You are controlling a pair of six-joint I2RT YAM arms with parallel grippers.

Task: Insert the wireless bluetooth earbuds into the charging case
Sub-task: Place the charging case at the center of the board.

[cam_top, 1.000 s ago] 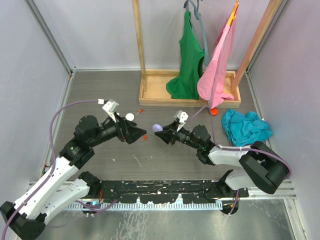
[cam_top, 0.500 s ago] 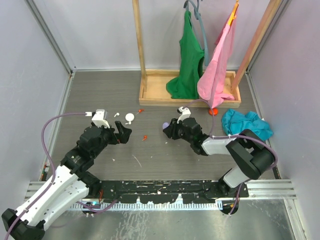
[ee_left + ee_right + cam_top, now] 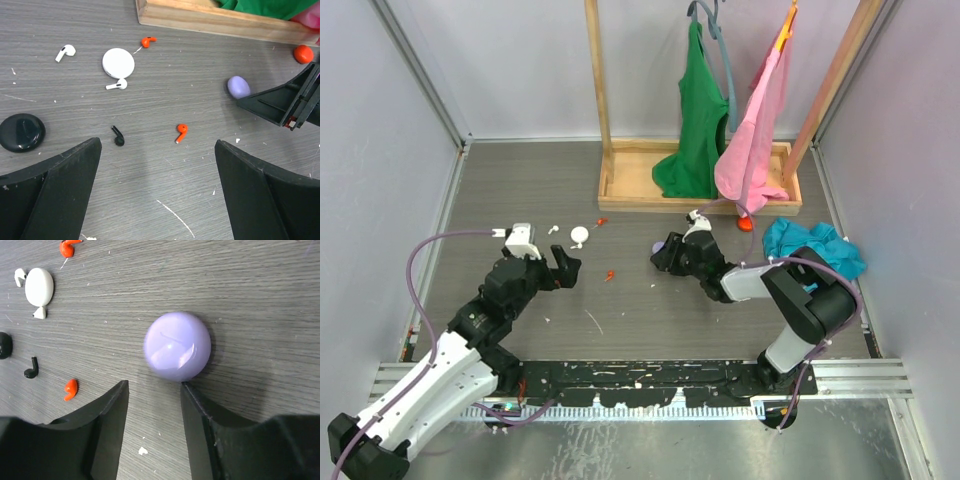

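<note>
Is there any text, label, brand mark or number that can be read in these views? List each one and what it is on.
None can be read.
The lilac case, white case, black case and earbuds look plain and unmarked.
The green shirt and pink garment show no print.

Green shirt (image 3: 696, 130), pink shirt (image 3: 750, 160), teal cloth (image 3: 815, 256)
</note>
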